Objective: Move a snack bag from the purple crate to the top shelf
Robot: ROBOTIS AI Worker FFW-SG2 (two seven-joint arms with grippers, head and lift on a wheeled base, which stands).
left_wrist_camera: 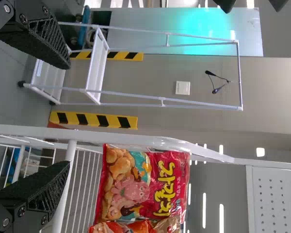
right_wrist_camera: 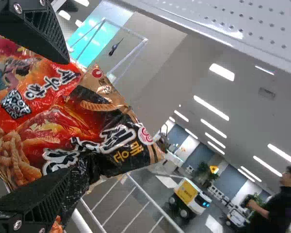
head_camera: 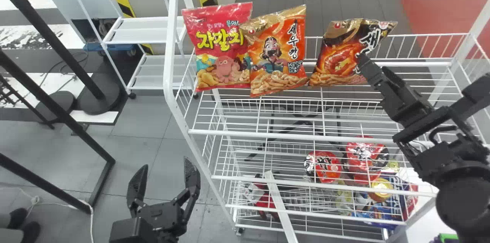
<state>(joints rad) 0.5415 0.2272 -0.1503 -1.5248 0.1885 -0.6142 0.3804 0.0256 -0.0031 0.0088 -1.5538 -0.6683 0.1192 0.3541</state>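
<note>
R fingers (right_wrist_camera: 41,36) apart by black snack bag (head_camera: 340,53) on top shelf (head_camera: 229,133); prob. should retreat straight, slow, w/o dragging it. L fingers (head_camera: 138,183) apart, parked.

- On the top shelf (head_camera: 268,134), at its left: left snack bag (head_camera: 222,46)
- Beside that, on the top shelf: middle snack bag (head_camera: 276,57)
- Right of both, at the top shelf: right snack bag (head_camera: 338,57)
- Below the top shelf: noodle bowls (head_camera: 325,166)
- Left of it, apart: side rack (head_camera: 143,30)

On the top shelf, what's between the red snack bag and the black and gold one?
The head view shows an orange bag between the red bag and the black and gold bag.
</note>
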